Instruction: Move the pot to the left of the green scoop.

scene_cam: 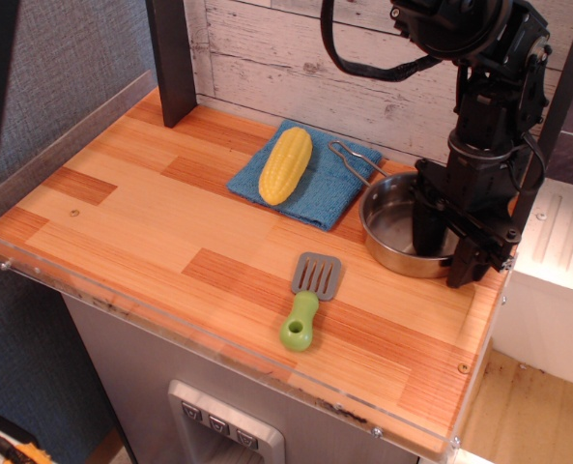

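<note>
The shiny steel pot (390, 227) sits at the right of the wooden counter, its wire loop handle (356, 159) reaching back-left over the blue cloth. My black gripper (447, 253) is down at the pot's right rim. One finger stands inside the pot, the other outside, and they are closed on the rim. The green scoop (308, 300) lies in front and to the left of the pot, with its grey slotted head pointing back and its lime handle pointing forward. It is apart from both the pot and the gripper.
A yellow corn cob (285, 164) lies on a blue cloth (329, 193) behind the scoop. A dark post (173, 58) stands at the back left. The counter's right edge (499, 309) is close beside the gripper. Bare wood lies left of the scoop.
</note>
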Robot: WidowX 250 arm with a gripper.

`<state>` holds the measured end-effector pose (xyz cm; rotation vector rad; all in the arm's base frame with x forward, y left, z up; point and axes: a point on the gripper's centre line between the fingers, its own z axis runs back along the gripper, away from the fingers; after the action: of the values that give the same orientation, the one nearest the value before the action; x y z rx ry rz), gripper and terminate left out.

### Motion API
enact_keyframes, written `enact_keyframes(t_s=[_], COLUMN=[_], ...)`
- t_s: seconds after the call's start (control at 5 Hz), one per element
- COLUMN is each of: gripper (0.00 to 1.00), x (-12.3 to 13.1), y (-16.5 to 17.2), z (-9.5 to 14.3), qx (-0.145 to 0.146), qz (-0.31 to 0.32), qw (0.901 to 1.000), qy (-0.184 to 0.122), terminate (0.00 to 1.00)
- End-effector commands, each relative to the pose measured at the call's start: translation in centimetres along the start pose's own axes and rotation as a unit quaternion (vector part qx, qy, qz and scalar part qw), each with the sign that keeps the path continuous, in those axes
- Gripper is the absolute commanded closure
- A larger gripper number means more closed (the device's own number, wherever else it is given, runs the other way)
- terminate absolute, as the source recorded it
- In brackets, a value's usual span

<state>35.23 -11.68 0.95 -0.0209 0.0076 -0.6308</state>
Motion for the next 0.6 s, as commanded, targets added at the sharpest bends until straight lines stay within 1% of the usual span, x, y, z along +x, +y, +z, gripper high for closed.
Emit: enact_keyframes(t_s=[0.0, 0.2, 0.4], gripper=[1.0, 1.0, 1.0], x=[-0.3, -0.3, -0.6], y=[-2.0, -2.7, -2.6], z=[1.3, 1.9, 3.1], qx=[-0.022, -0.052, -0.049], qz=[-0.095, -0.169, -0.188], qw=[0.9949, 0.9831, 0.9789], qy=[-0.027, -0.045, -0.062], terminate=[0.0, 0.0, 0.0])
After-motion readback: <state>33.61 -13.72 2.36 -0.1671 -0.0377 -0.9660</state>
